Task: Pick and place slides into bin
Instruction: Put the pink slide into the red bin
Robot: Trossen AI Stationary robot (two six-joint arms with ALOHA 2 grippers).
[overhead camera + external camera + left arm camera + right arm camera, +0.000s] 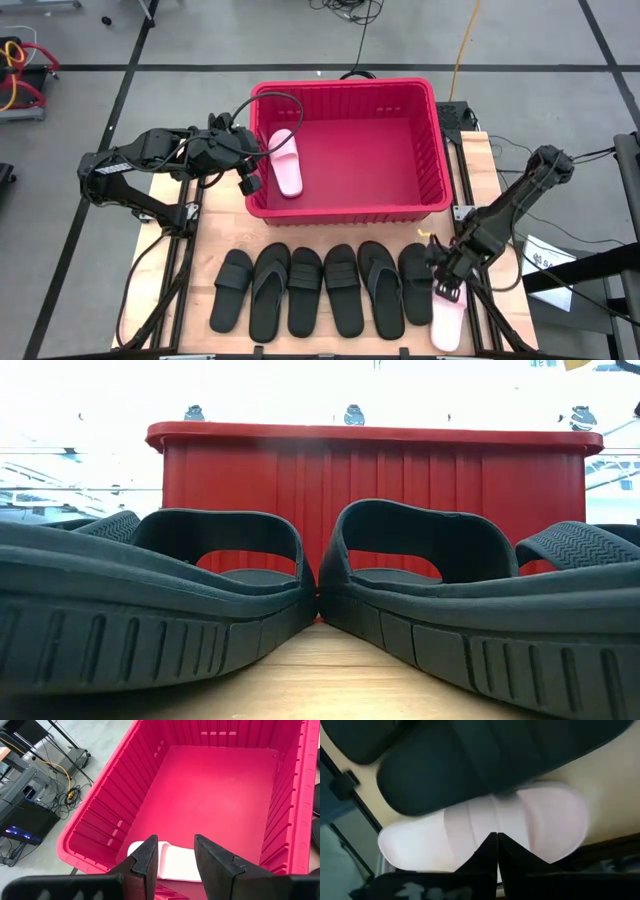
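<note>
Wooden table [205,250] on grey floor [200,40], left gripper [172,857] released over bin [345,92], right gripper [496,851] closed above pink slide [447,318]

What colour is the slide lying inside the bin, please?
Pale pink; the slide in the red bin shows best in the high view.

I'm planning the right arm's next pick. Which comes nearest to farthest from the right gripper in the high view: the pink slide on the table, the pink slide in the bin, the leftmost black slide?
1. Pink slide on the table, at the right gripper.
2. Pink slide in the bin, up-left, beside the bin's left wall.
3. Leftmost black slide, row's far end.
</note>
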